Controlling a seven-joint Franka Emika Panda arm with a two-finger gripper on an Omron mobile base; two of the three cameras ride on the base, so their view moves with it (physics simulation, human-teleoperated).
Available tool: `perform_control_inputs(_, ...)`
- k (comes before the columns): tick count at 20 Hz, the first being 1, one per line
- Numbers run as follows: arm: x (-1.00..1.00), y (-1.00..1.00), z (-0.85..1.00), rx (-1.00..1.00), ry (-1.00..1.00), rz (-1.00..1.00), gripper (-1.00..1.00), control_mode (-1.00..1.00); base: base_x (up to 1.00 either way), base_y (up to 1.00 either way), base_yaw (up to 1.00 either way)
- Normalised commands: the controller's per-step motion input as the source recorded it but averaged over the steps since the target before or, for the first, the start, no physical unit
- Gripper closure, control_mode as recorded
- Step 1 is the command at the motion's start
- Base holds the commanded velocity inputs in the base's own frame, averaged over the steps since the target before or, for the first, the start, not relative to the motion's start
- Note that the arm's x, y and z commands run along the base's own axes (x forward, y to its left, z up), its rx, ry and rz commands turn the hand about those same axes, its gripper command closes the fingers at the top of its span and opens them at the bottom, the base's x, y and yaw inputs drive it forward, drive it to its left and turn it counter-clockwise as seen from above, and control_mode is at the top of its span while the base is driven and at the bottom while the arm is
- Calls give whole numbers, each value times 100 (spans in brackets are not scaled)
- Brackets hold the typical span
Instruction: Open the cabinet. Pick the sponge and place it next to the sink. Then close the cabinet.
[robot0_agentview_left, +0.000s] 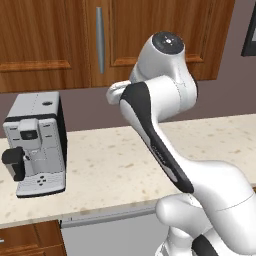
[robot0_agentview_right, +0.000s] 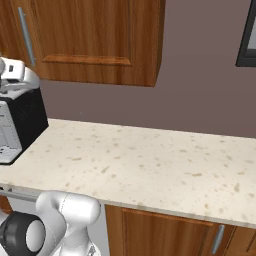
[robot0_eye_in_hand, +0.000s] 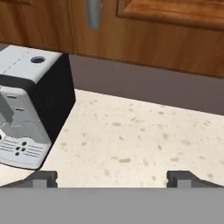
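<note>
Your gripper (robot0_eye_in_hand: 112, 178) hangs over the counter (robot0_eye_in_hand: 144, 140) with its jaws spread wide and nothing between them. One coffee machine (robot0_agentview_left: 36, 142) stands at the counter's left end. Above it, one cabinet (robot0_agentview_left: 155, 35) is shut, its single bar handle (robot0_agentview_left: 100, 40) upright

The reddish-brown wall cabinet (robot0_agentview_left: 150, 40) hangs shut above the counter, its silver bar handle (robot0_agentview_left: 100, 40) vertical.
</note>
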Motion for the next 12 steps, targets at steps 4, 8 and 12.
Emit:
perform_control_inputs(4, 0, 16, 4, 4, -22, 0, -100, -100, 0, 0, 0)
perform_control_inputs(8, 0, 7, 0, 5, -26, 0, -100, -100, 0, 0, 0)
perform_control_inputs(12, 0, 1, 10, 4, -17, -1, -100, -100, 0, 0, 0)
